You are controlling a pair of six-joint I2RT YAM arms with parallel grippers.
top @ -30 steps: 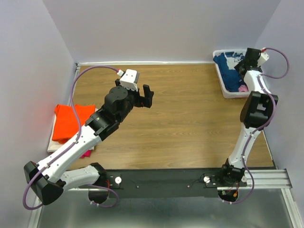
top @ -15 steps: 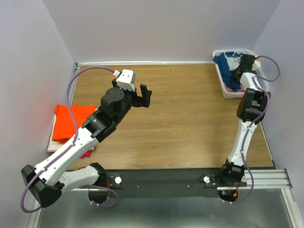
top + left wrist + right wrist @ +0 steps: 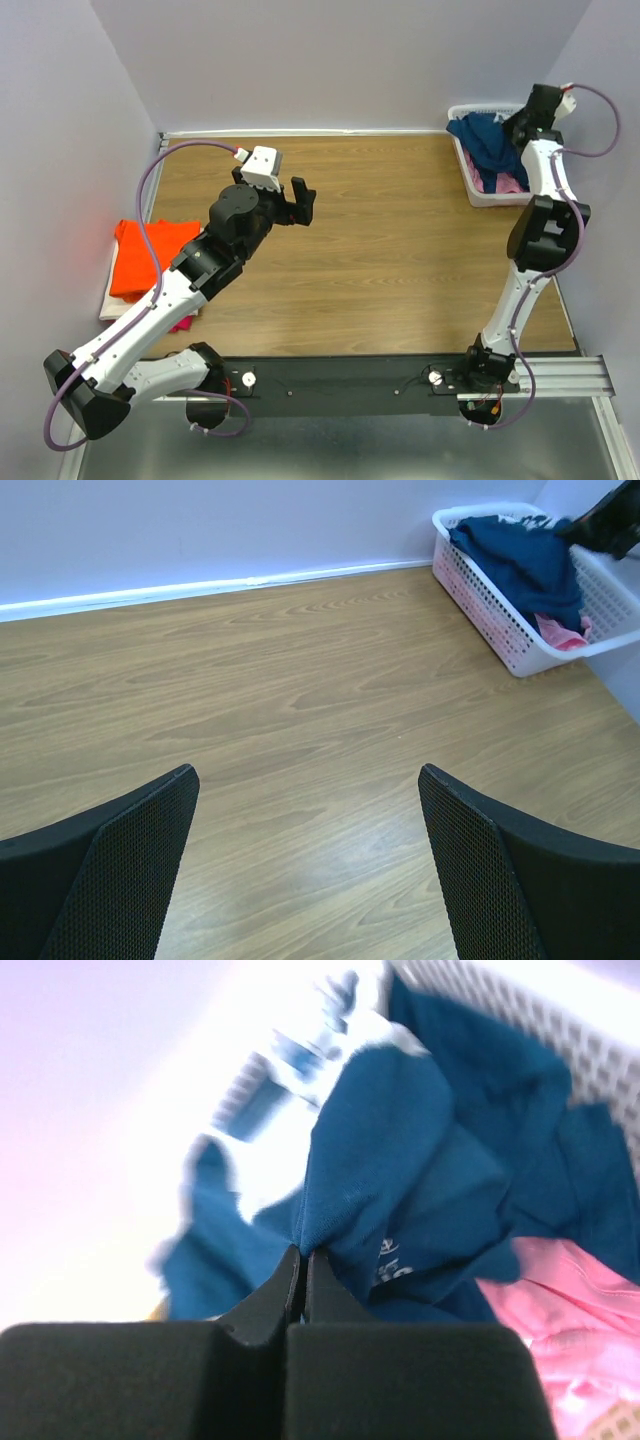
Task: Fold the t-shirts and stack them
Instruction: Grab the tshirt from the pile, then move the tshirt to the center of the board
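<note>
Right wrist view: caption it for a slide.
Right gripper shut on a fold of the navy t-shirt, beside a pink t-shirt in the basket.

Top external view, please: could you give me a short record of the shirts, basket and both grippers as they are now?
Right gripper: shut on a fold of the navy t-shirt, above the basket
Left gripper: open, empty, above the bare table
Basket: far right corner; holds navy t-shirt and a pink t-shirt
Stack: orange t-shirt on top, left table edge
</note>
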